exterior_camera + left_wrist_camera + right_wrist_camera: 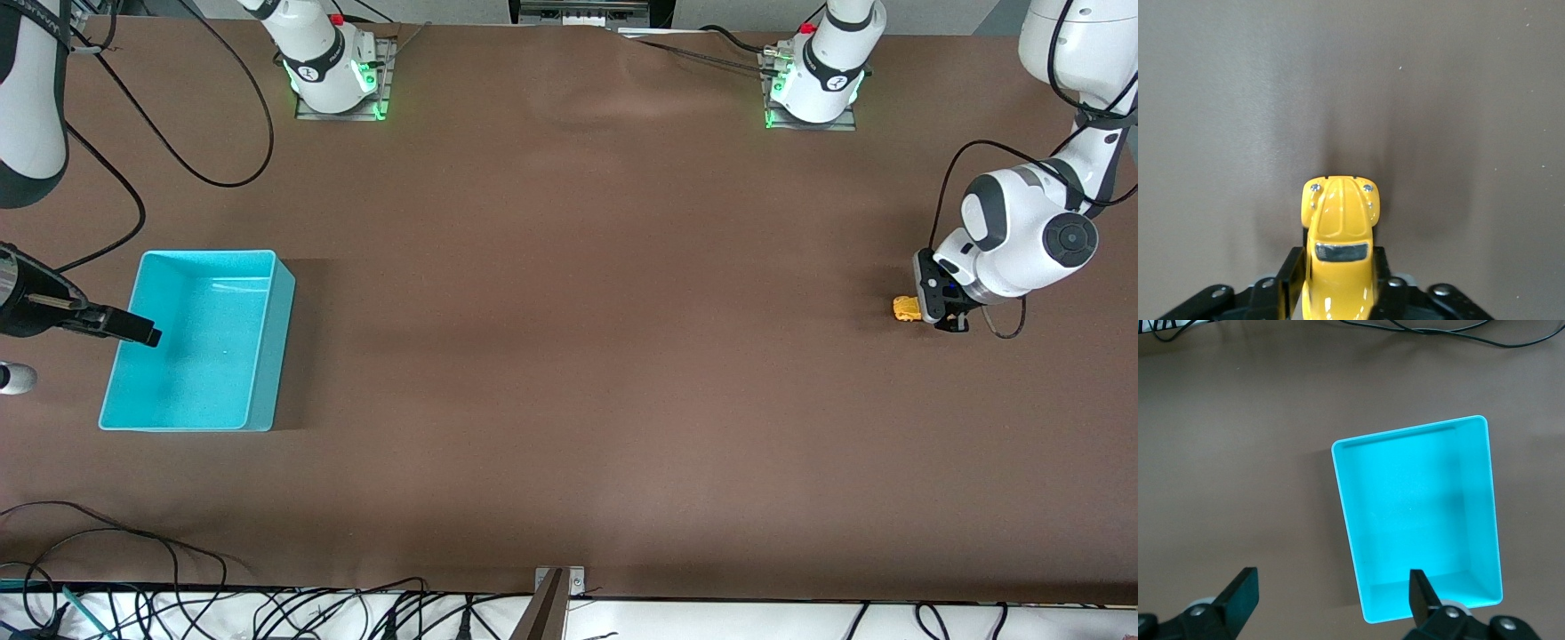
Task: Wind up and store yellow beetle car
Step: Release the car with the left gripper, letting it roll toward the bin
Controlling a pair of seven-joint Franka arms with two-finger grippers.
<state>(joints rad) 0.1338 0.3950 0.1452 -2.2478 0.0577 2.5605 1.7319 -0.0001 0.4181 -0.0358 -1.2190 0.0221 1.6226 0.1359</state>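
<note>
While the left gripper (935, 307) lets go of the yellow beetle car (907, 308) low at the left arm's end of the brown table (569, 356), the right gripper (142, 333) waits spread over the empty cyan bin (271, 356); storing remains undone; winding looks done.

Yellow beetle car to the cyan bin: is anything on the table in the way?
Nothing visible. The left tool is letting go of the yellow beetle car at its end of the table; bare brown tabletop runs to the cyan bin. The right tool hangs open over the bin's rim.
</note>
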